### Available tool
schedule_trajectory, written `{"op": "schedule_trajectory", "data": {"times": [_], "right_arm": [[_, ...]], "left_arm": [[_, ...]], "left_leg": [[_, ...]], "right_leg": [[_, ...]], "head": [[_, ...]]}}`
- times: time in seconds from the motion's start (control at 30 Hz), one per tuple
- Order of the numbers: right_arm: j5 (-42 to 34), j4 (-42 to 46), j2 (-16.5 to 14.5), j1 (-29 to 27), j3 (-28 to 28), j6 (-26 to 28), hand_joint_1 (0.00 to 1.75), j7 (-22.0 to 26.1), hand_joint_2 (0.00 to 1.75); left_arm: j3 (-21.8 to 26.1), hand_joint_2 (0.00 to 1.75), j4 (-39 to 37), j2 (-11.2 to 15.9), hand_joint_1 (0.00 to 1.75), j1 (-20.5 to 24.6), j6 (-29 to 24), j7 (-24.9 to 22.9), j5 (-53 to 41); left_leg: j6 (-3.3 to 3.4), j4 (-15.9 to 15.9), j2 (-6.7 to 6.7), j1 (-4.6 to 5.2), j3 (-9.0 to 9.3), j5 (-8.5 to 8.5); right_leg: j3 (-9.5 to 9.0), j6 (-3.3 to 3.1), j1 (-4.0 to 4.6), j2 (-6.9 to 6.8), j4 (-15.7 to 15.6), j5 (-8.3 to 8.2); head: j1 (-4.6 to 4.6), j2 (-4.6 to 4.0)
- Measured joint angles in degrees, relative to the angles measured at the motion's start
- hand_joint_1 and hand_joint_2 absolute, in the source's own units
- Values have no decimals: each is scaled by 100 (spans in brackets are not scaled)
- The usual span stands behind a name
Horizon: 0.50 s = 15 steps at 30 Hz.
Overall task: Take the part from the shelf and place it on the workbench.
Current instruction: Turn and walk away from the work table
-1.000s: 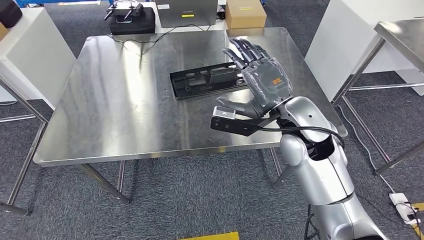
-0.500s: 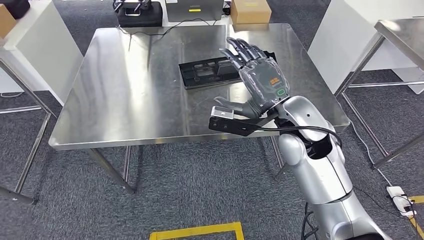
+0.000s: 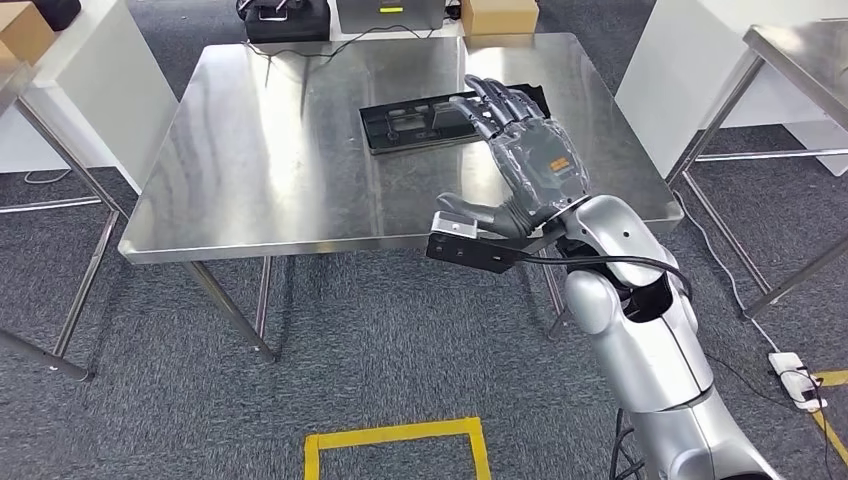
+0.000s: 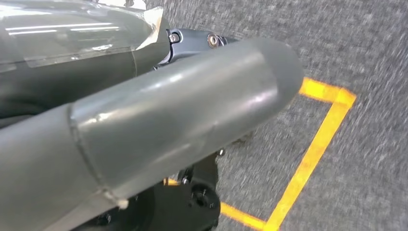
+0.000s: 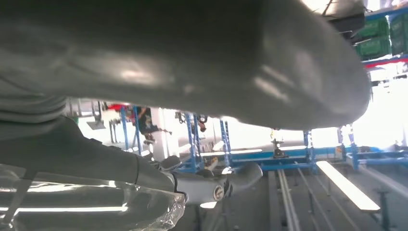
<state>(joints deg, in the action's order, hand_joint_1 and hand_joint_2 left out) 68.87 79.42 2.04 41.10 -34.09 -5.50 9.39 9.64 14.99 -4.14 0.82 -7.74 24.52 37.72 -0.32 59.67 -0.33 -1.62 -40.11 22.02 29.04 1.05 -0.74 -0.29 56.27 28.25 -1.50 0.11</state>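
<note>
Fingers [image 3: 492, 104] of the right hand [image 3: 527, 160] are spread and straight, holding nothing, raised over the steel worktop [image 3: 280, 150]; black part [image 3: 420, 124] lies flat there, just beyond them.

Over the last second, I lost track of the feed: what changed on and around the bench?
The whole view shifted: the robot backed away, so the workbench sits farther off and yellow floor tape has come into sight. The black part lies flat on the bench as before. The right hand stays raised, fingers spread, holding nothing.
</note>
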Motion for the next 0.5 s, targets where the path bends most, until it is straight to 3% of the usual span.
{"op": "schedule_trajectory", "data": {"times": [0.1,0.13,0.2,0.27,0.33,0.37,0.43,0.5], "right_arm": [[-86,167,94,-465,159,240,0,-11,0],[-99,226,142,-686,231,329,0,-6,0],[-96,328,223,-1126,377,471,0,4,0],[-56,444,275,-1516,534,577,0,8,0],[-20,585,314,-1864,702,676,0,8,0],[-21,650,328,-2032,778,726,0,7,0],[-77,761,350,-2433,947,848,0,5,0],[-239,820,363,-2860,1142,969,0,7,0]], "left_arm": [[196,0,48,-24,0,-38,31,-19,-139],[272,0,65,-28,0,-51,45,-24,-189],[421,0,108,-33,0,-79,67,-35,-291],[578,0,164,-45,0,-98,85,-52,-412],[736,0,223,-70,0,-105,102,-73,-535],[809,0,246,-86,0,-110,110,-83,-594],[963,0,279,-123,0,-129,122,-101,-698],[1109,0,310,-156,0,-145,140,-122,-798]], "left_leg": [[-42,939,8,-5,-201,845],[-59,1249,11,-6,-222,962],[-83,1382,15,-12,-40,823],[-91,817,15,-23,479,635],[-58,155,-9,-4,938,710],[-29,-4,-21,15,1024,776],[77,-67,-23,44,1007,745],[220,-84,-3,47,922,646]], "right_leg": [[174,-81,2,-44,-12,-197],[249,-77,8,-59,-7,-254],[401,-46,4,-77,18,-356],[558,18,-7,-78,78,-436],[667,100,7,-82,150,-497],[691,144,22,-86,169,-527],[708,233,15,-89,167,-588],[808,256,-11,-72,313,-423]], "head": [[-59,0],[-65,0],[-66,0],[-71,0],[-68,0],[-66,0],[-64,0],[-49,0]]}}
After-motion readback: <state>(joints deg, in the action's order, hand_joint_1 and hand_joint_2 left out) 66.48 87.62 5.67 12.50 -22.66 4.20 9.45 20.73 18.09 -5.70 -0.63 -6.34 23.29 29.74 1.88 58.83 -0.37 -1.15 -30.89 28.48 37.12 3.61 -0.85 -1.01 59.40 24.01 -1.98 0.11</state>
